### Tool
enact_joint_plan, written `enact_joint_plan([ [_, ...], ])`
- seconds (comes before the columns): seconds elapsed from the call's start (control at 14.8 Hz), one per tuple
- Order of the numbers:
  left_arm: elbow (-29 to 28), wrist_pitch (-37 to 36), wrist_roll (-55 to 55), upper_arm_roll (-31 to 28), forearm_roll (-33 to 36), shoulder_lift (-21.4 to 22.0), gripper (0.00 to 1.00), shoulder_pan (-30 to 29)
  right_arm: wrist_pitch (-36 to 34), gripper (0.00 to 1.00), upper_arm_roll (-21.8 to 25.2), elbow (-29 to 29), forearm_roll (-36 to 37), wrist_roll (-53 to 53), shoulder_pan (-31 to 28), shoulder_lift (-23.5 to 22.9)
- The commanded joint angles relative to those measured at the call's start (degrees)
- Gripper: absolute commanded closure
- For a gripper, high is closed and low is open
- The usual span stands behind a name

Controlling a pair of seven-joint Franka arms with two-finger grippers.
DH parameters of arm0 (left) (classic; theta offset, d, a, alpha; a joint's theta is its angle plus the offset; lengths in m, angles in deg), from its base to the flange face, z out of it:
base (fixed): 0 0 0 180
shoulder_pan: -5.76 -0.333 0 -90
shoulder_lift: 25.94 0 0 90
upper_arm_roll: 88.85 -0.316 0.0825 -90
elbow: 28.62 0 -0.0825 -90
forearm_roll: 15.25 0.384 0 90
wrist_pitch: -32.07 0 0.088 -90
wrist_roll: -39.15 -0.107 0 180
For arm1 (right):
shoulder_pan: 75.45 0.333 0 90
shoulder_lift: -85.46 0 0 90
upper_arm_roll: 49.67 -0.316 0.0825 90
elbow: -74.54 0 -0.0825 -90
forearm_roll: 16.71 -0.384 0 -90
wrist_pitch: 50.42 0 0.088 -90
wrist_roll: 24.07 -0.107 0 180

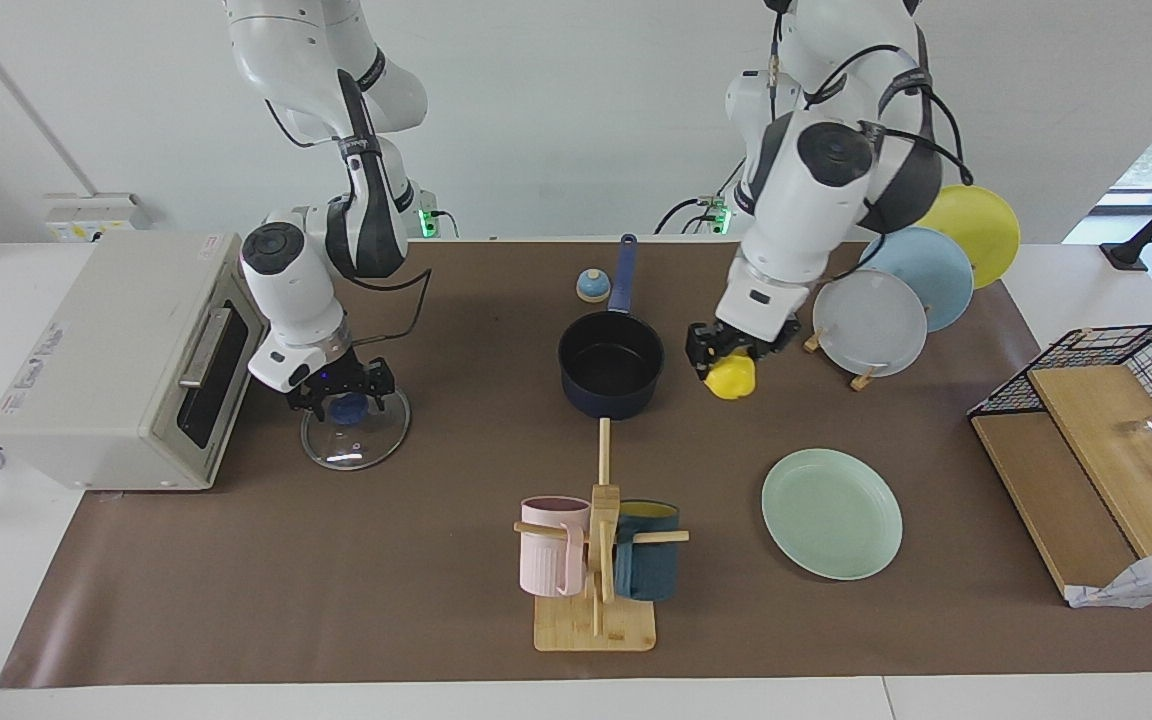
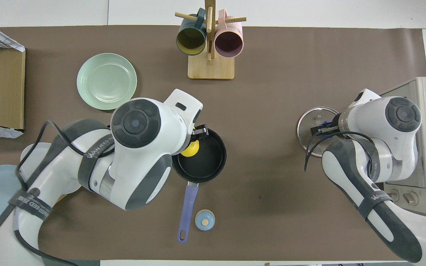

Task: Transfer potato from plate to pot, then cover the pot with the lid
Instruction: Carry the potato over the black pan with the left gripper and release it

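Note:
My left gripper (image 1: 726,357) is shut on the yellow potato (image 1: 732,381) and holds it in the air just beside the rim of the dark navy pot (image 1: 611,366), on the left arm's side. From above, the potato (image 2: 190,148) overlaps the pot's (image 2: 205,164) rim. The mint-green plate (image 1: 831,512) lies bare, farther from the robots. The glass lid (image 1: 356,446) lies flat on the mat toward the right arm's end. My right gripper (image 1: 344,392) is down on its blue knob, closing around it.
A toaster oven (image 1: 116,360) stands beside the lid at the right arm's end. A small bell (image 1: 592,286) sits by the pot's handle. A mug rack (image 1: 596,560) stands farther out. Upright plates (image 1: 871,322) and a wire basket (image 1: 1126,370) are at the left arm's end.

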Motion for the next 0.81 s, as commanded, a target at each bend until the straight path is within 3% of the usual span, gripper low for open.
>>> enact_joint_plan([
  [0.0,-7.28,7.41,2.08,-1.20,-0.53,1.30,1.00,3.46,0.23,0.47,-0.32,0.25,-1.28,2.30,-0.76,0.10],
  [0.2,-10.09,10.05,2.08,-1.20,-0.53,1.03,1.00,4.78,-1.25,0.61,-0.32,-0.54,-1.37,2.21,-0.49,0.10],
  [0.47,-12.90,14.71,2.26,-1.29,-0.53,-0.20,1.00,6.27,-8.54,0.76,-0.32,-6.68,-2.15,1.77,0.21,-0.43],
  [0.54,-13.00,15.07,2.26,-1.29,-0.53,-1.07,1.00,6.62,-9.77,0.81,-0.32,-7.92,-2.59,1.77,0.30,-0.87],
  [0.68,-13.00,16.82,2.17,-1.37,-0.53,-2.30,1.00,6.63,-11.97,1.00,-0.41,-10.20,-2.69,1.69,0.30,-1.31],
  [0.74,-13.00,17.44,2.08,-1.37,-0.53,-2.75,1.00,6.63,-13.20,1.00,-0.41,-11.43,-2.69,1.51,0.56,-1.75],
])
